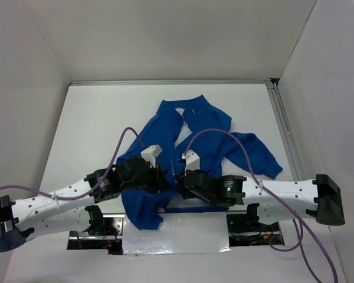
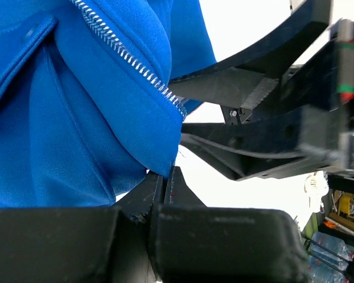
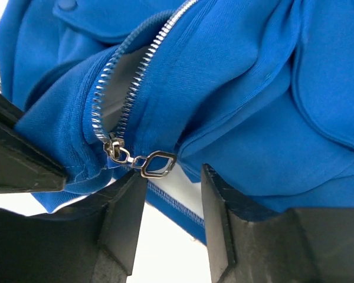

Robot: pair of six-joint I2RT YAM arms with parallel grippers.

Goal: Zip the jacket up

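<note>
The left end effector (image 2: 167,180) is pressed together, pinching the bottom edge of the blue jacket (image 1: 207,147). The jacket lies open in the middle of the white worktop (image 1: 94,124). The right end effector (image 3: 171,181) is partly open. The silver zipper pull (image 3: 158,164) hangs just above its gap.
</note>
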